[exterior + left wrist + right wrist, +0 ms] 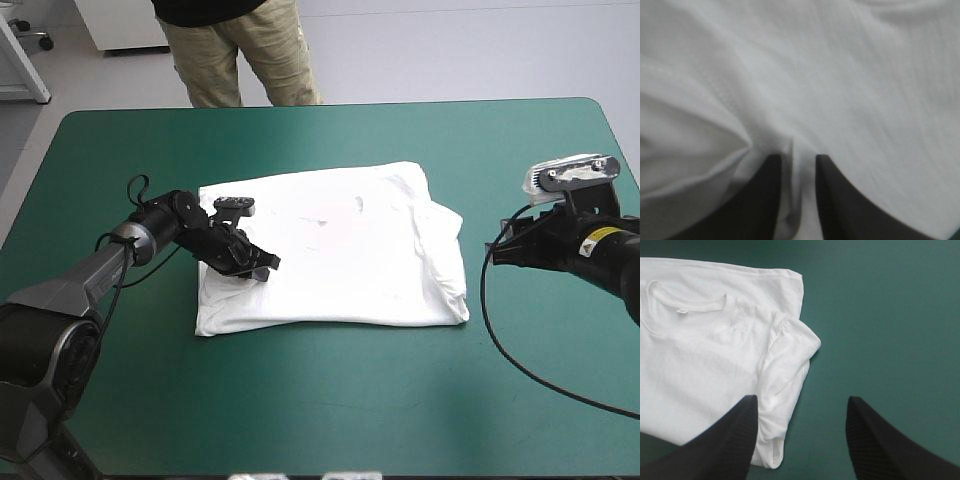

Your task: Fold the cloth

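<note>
A: White T-shirt point(340, 250) lies flat in the middle of the teal-green tabletop point(330, 420).
B: Yes, and the left tool point(795, 161) is letting go of a fold of it; the right tool point(802, 402) gapes wide just beside its sleeve edge.

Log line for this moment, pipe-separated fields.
T-shirt: partly folded, lying flat | left gripper: partly open and opening, at T-shirt | right gripper: open, beside T-shirt

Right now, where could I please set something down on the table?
Bare: the teal-green cover between the T-shirt and the near edge, and a narrower strip at the far edge. Crowded: its sides, the left pincer letting go of it, the right pincer open beside it.
</note>
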